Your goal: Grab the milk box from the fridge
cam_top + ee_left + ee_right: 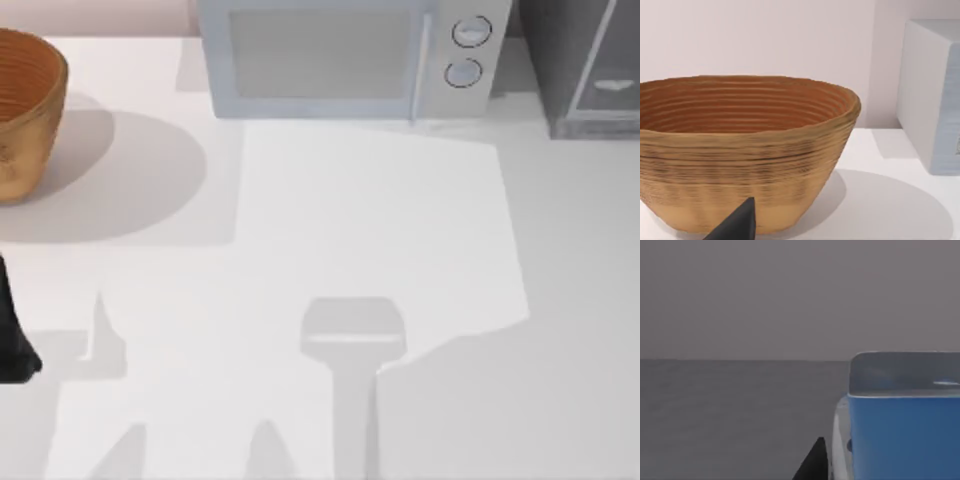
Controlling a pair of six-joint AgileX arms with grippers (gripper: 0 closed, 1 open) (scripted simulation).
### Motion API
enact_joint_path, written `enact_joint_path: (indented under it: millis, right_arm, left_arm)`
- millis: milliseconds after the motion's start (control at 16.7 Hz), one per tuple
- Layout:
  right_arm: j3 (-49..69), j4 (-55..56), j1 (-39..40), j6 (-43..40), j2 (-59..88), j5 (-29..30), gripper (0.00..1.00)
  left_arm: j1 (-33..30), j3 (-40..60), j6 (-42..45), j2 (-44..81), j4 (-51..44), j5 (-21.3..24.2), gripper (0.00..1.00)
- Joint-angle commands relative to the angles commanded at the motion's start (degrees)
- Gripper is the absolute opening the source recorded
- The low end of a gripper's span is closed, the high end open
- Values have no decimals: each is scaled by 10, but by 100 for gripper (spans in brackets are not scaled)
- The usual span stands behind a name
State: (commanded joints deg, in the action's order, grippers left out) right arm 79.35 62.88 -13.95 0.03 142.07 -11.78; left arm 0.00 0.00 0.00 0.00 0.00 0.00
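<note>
Right gripper [816, 460] shows one dark fingertip just beside the blue and white milk box [900, 435] against the fridge's grey interior [740, 405]; its grip cannot be told. Seen from above, the fridge [585, 70] sits upper right beside the microwave [340, 55]. Left gripper [737, 225] idles near the wicker basket [740, 150]. No writing is legible.

Our left arm [12, 335] sits at the table's left edge, near side, a dark stub at the frame border. In the left wrist view one dark fingertip [737, 224] pokes up, pointing slightly to the right. In the right wrist view a single dark fingertip [814, 462] of our right gripper sits low, close beside a blue carton face; contact can't be told. Finger spacing isn't readable on either gripper.
</note>
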Motion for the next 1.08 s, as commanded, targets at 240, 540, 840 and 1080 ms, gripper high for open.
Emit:
enact_joint_path:
  millis: [240, 540, 840, 1080]
  right_arm:
    - [0, 0, 0, 0, 0, 0, 10]
    - [0, 0, 0, 0, 0, 0, 0]
    - [0, 0, -2, 1, -1, 0, 0]
    - [-2, -31, -2, 1, -33, 0, 0]
  left_arm:
    - [0, 0, 0, 0, 0, 0, 100]
    - [0, 0, 0, 0, 0, 0, 100]
    - [0, 0, 0, 0, 0, 0, 100]
    - [0, 0, 0, 0, 0, 0, 100]
